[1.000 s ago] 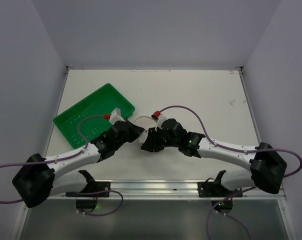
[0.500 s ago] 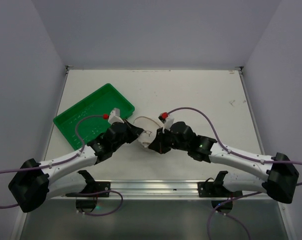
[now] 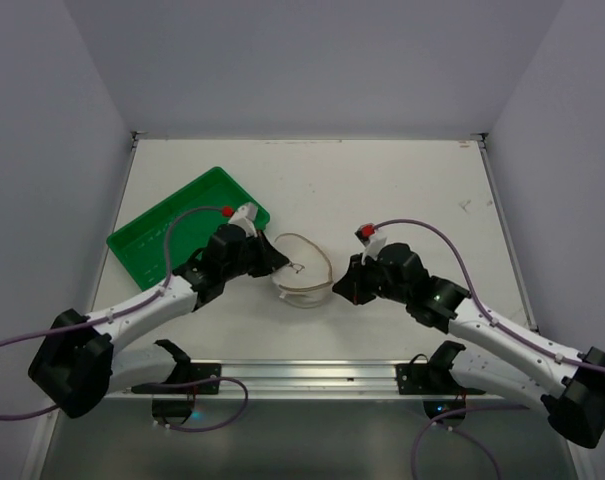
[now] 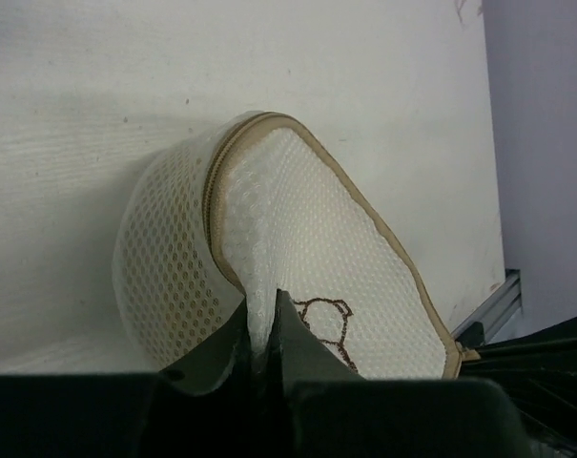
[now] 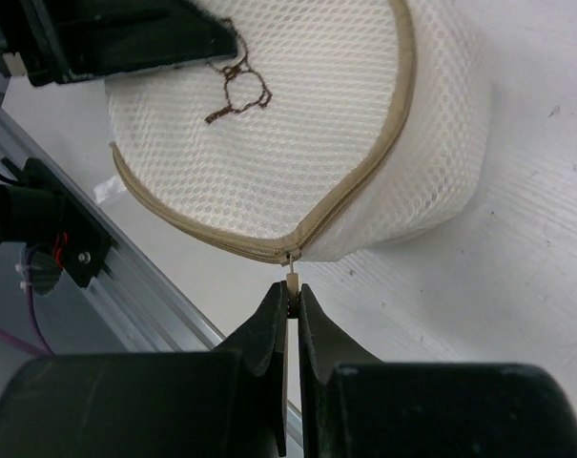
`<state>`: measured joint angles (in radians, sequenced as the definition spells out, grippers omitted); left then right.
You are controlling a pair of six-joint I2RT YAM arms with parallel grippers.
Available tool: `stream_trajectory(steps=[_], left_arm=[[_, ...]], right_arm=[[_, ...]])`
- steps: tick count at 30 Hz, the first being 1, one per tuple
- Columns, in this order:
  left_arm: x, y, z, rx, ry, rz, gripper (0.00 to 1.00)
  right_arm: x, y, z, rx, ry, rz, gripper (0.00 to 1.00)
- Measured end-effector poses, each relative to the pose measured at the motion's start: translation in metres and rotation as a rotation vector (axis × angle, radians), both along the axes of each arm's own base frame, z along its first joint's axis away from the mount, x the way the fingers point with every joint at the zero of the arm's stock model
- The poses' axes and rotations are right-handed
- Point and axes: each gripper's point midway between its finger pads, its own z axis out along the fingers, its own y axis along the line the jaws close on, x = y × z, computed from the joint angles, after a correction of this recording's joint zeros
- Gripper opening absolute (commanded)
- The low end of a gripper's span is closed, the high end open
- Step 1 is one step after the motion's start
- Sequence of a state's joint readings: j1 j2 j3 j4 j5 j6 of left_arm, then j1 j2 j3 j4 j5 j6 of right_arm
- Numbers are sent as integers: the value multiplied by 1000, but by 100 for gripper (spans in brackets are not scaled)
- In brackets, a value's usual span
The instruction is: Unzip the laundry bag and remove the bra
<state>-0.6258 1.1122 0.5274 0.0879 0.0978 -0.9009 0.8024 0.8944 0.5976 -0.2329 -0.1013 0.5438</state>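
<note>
I find the laundry bag (image 3: 300,272) lying just right of the green tray (image 3: 182,232), tilted up on its rim; left gripper (image 4: 261,336) pinched tight on a fold of mesh at the tray side; right gripper (image 5: 292,298) clamped narrow on the zip pull (image 5: 292,280), on the side away from the tray.

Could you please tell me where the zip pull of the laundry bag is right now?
In the right wrist view, the zip pull sits at the laundry bag's rim on the side facing the right arm, pinched between the right arm's fingers.
</note>
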Motion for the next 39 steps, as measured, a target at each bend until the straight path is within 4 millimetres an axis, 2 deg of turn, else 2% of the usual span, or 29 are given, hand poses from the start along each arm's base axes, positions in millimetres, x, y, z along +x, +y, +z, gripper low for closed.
stream_trajectory(steps=[1,3,4,6,7,9,12,15,20,22,25,30,32,35,36,38,39], left_arm=[[4,-3,-2,33,2,-27,19],[16,-9,-3,85,-2,-68,29],[24,-11,-3,106,-3,-81,45],[41,-15,0,135,-10,-94,69],[49,-16,2,140,-11,-88,90],[62,-17,10,136,-13,-68,100],[71,-11,21,126,-14,-17,100],[63,7,27,135,5,66,100],[24,59,43,107,-18,258,99],[11,70,44,71,-16,297,98],[-6,75,28,8,30,328,95],[-32,63,-30,-4,204,313,89],[-36,55,-35,-8,228,296,86],[-33,42,-37,-34,241,286,70],[-32,40,-39,-36,246,286,52],[-30,36,-39,-53,254,293,32],[-29,35,-37,-64,251,295,17]], right_arm=[[-1,1,-2,-4,3,12,0],[-2,3,-7,-18,21,29,0],[-2,5,-11,-28,33,34,0],[-4,15,-15,-36,53,55,0],[-5,22,-16,-32,64,68,0],[-7,36,-16,0,79,86,0],[-5,56,-18,48,109,97,0],[3,78,-19,72,126,96,0],[9,108,-19,109,131,118,0],[10,117,-19,115,133,130,0],[8,126,-19,128,135,151,0],[4,131,-17,140,133,168,0],[3,132,-16,143,131,172,0],[2,133,-16,146,129,176,0],[2,133,-16,146,128,175,0],[2,133,-16,144,129,175,0],[2,133,-16,143,128,175,0]])
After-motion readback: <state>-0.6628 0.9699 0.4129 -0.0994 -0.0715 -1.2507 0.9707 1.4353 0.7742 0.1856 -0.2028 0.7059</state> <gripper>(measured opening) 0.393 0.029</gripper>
